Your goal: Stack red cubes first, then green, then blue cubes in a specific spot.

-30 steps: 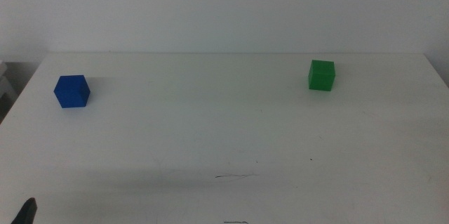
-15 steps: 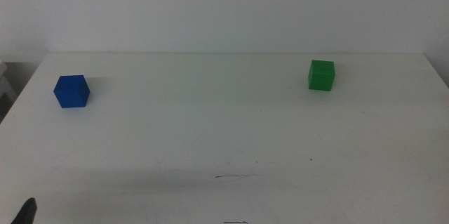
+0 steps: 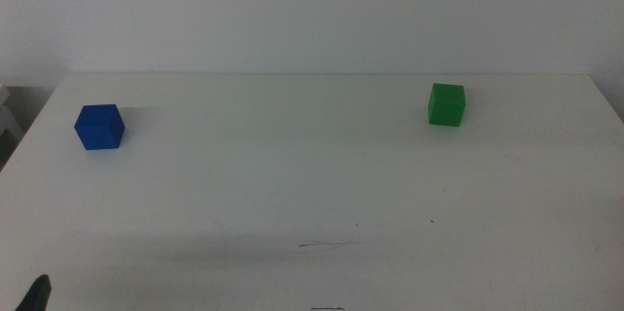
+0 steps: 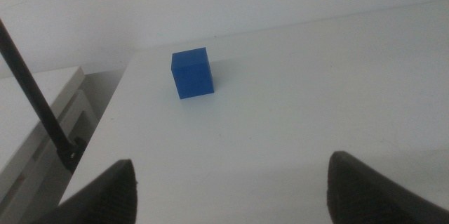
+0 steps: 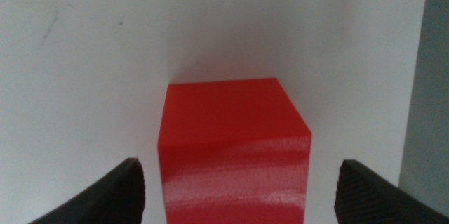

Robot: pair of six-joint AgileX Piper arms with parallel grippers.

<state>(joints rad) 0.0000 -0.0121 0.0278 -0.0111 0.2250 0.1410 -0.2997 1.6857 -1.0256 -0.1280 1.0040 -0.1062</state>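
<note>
A plain white wall backs a broad white surface (image 3: 312,184), on which the pieces are scattered wide apart, so that each has to be fetched in its turn. The small matte deep blue cube (image 3: 99,127) is seen at the left of the middle view, toward the upper part of the frame, and the small matte bright green cube (image 3: 447,104) at the upper right; both rest flat on the surface, well apart from each other, and neither is touched by anything. The small matte bright red cube (image 5: 233,150) is not shown in the middle view; it appears only in the right wrist view, lying on the surface between the spread jaws of the right pincer (image 5: 238,189), which is apart and not closed on it. That placement is judged to be the start of a grasp, since red is to be set down first. The left pincer (image 4: 231,189) is likewise apart, with nothing between its jaws, and is pointed toward the blue cube, which lies farther up its view near the surface's edge; only a dark tip of it is seen at the lower left corner of the middle view, so that arm is judged to be waiting. Against the middle view of half a second and a second ago, nothing is seen to differ: both cubes and the dark tip are in the same places.
</note>
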